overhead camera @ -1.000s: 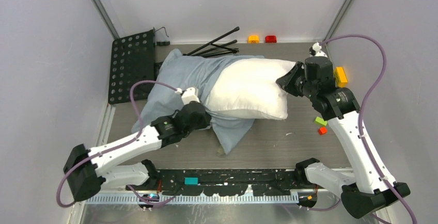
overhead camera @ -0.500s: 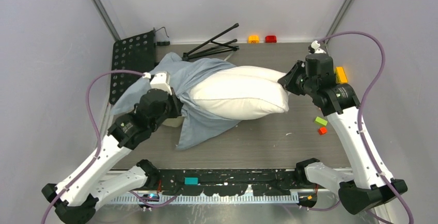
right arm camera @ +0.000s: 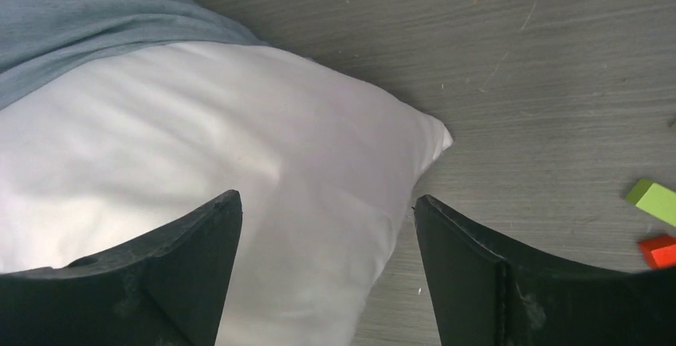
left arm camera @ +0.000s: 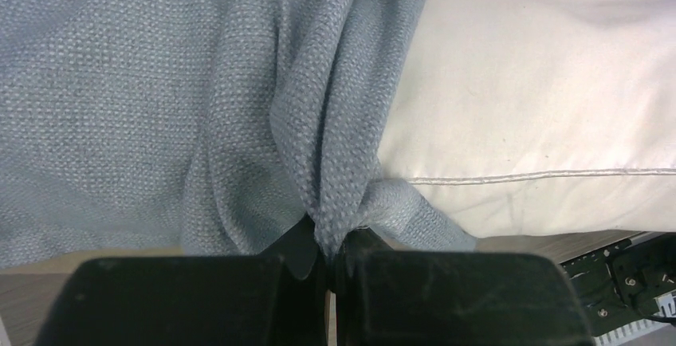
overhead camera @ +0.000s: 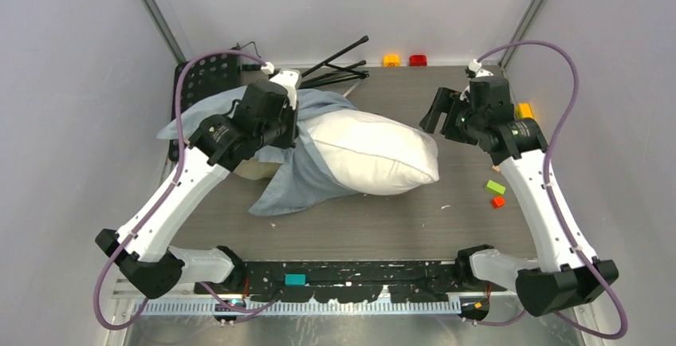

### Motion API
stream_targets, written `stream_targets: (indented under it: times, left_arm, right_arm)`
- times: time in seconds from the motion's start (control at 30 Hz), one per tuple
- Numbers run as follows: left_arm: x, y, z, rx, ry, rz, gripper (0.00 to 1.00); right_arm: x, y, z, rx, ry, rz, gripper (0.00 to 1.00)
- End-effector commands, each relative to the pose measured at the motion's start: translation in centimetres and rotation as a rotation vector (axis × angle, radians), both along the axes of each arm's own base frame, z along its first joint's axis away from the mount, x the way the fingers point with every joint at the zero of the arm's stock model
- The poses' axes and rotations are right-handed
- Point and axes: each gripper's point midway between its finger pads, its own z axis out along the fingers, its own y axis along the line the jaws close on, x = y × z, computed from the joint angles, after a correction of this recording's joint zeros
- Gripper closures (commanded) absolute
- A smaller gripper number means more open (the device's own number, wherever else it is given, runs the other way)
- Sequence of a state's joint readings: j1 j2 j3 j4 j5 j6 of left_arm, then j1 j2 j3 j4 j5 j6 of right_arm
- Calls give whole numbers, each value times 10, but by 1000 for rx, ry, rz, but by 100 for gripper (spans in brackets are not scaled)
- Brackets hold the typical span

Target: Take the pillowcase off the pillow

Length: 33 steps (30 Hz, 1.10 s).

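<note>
Top external view: the right gripper (overhead camera: 436, 112) has just released the pillow (overhead camera: 375, 155) and now stands wide open and empty beside its right corner. The left gripper (left arm camera: 328, 260), pinched tight on a fold of the pillowcase (left arm camera: 119, 83), has dragged it far-left (most of the pillow lies bare, in the middle of the table (overhead camera: 398, 226)). I count one pillow, one pillowcase, two grippers; the removal seems nearly finished.

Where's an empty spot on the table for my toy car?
The wide bare strip of table between the pillow and the black rail in front. Also the back, between the tripod legs and the right arm. The left is crowded: pillowcase, left arm, perforated plate.
</note>
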State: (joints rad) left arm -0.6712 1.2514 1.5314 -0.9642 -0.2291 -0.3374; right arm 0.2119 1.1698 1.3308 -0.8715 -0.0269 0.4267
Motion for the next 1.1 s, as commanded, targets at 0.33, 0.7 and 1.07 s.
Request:
stream_targets:
  times: [0.33, 0.7, 1.07]
  left_arm:
    - [24, -13, 30, -31, -97, -36, 100]
    - [24, -22, 28, -64, -79, -49, 100]
    - [27, -18, 30, -53, -95, -29, 100]
  right_arm:
    - [-53, 93, 128, 311, -431, 572, 13]
    - [-63, 122, 40, -106, -264, 680, 12]
    - [-56, 106, -20, -431, -83, 619, 30]
